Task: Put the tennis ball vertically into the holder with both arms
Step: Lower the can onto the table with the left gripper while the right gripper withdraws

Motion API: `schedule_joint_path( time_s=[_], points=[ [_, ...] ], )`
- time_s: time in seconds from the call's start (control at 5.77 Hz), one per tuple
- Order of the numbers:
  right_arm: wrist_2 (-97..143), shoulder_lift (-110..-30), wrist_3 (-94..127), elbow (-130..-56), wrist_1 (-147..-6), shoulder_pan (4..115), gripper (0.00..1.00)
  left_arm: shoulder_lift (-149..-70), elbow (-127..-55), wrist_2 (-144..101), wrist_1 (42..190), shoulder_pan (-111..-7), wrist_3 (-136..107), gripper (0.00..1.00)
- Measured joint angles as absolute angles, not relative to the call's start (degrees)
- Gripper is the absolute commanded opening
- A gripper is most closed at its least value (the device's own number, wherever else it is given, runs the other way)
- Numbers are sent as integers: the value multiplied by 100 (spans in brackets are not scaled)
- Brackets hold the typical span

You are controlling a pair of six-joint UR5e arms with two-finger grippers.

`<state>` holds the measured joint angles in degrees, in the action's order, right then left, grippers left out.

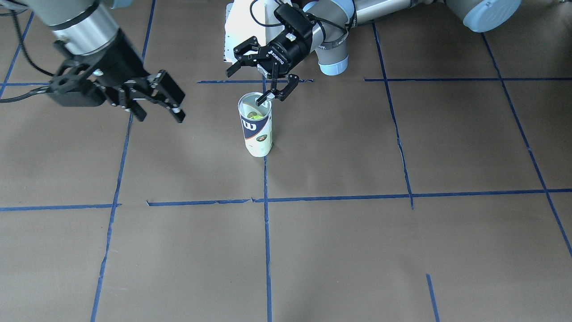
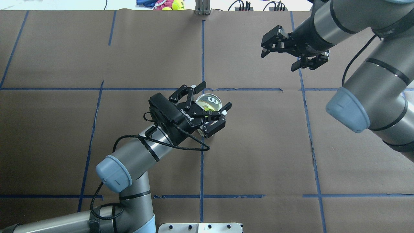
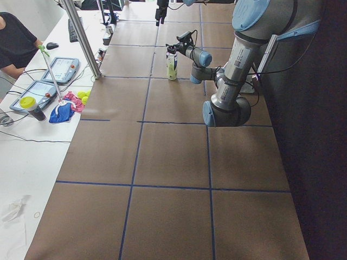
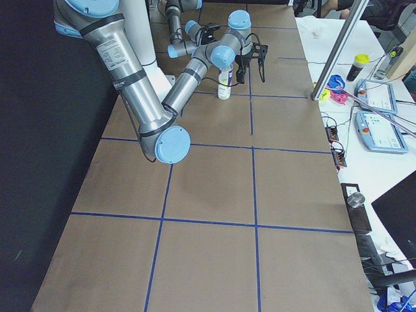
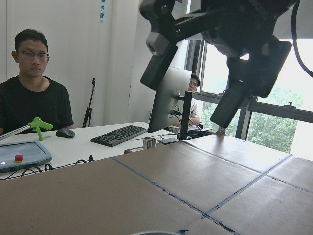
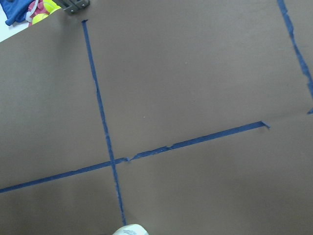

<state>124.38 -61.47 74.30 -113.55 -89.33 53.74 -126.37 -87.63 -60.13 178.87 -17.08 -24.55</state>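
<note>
We find the tennis ball inside the upright holder; the left hand, spread wide, straddles its rim (right hand also wide, well apart). A clipped rim could topple it.

An upright can stands mid-table. The left gripper, fingers spread, crowds its open mouth. The right gripper hangs well apart, with bare tabletop between.

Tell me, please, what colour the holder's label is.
The label is navy and white; front-facing view.
</note>
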Motion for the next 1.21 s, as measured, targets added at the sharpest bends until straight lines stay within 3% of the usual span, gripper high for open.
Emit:
schedule_joint_path(
  time_s=[0.69, 1.21],
  points=[
    [12522, -7142, 5490, -11193, -8988, 6206, 100, -12178, -9029, -6307, 16835, -2854, -3434, 100],
    [12530, -7519, 3509, -10571, -9003, 6924, 100, -11323, -9001, -9103, 15256, -4616, -4005, 100]
  ],
)
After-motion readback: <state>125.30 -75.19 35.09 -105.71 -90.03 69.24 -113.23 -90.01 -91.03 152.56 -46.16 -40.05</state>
